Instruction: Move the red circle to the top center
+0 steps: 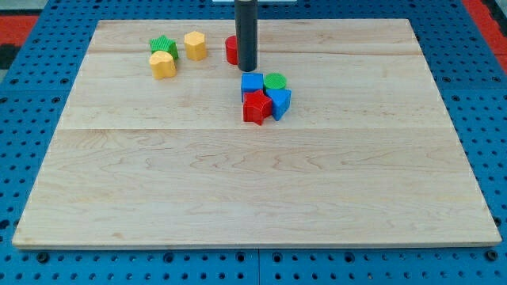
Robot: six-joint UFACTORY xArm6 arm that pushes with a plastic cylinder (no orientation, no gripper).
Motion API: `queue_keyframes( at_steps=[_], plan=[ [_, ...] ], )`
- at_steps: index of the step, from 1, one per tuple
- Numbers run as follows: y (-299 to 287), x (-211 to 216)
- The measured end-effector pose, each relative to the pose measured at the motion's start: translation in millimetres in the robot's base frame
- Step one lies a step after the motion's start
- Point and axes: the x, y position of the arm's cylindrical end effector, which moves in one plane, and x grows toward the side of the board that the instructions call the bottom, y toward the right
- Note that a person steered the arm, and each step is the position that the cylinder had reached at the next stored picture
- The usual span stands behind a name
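My tip, a bare rod with no jaws to open or close, touches the red circle on its left, already near top center; overpushing could send it off the board.

Red circle half hidden behind the rod; rod's top cut off.

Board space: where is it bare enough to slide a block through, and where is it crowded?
Bare: the whole wooden board below the red star, and the view's right side beyond the blue blocks. Crowded: the center cluster with the green circle, and the top left around the yellow blocks and green block. My tip stands beside the red circle.
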Motion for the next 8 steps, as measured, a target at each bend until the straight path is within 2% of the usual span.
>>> queue_keyframes(
  at_steps=[2, 6, 8],
  plan=[
    [-3, -12],
    [-50, -21],
    [-10, -56]
  ],
)
